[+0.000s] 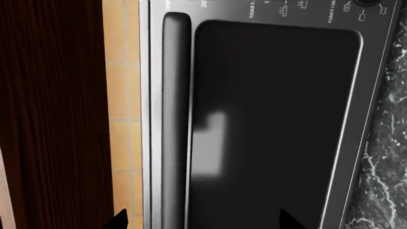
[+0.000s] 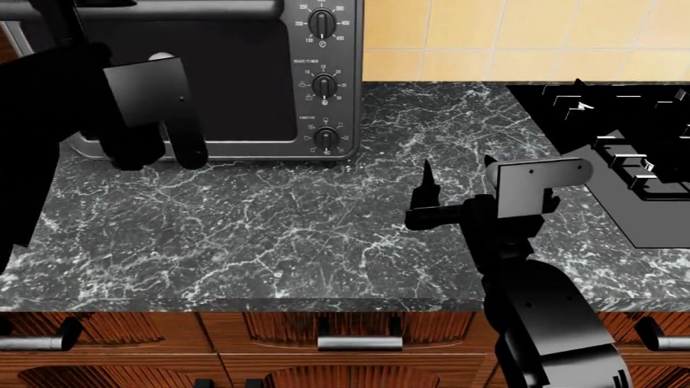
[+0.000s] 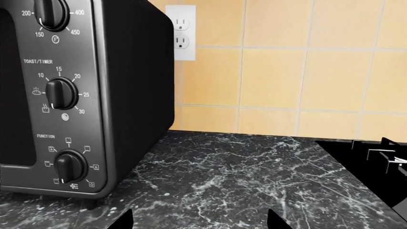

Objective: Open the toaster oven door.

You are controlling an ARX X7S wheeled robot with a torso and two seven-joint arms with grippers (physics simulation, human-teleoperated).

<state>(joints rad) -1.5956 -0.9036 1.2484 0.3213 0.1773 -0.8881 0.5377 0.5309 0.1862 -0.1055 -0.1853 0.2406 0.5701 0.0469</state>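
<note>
Left wrist view shows the released left gripper [image 1: 200, 220] apparently facing the closed door [image 1: 273, 124]; straddle its handle [image 1: 176, 124] squarely before clenching.

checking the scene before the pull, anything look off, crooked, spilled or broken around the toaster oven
Nothing stands out. The toaster oven sits flat on the marble counter, its door shut and flush, glass uncracked, handle straight. All three dials are in place. No spills show on the counter.
</note>
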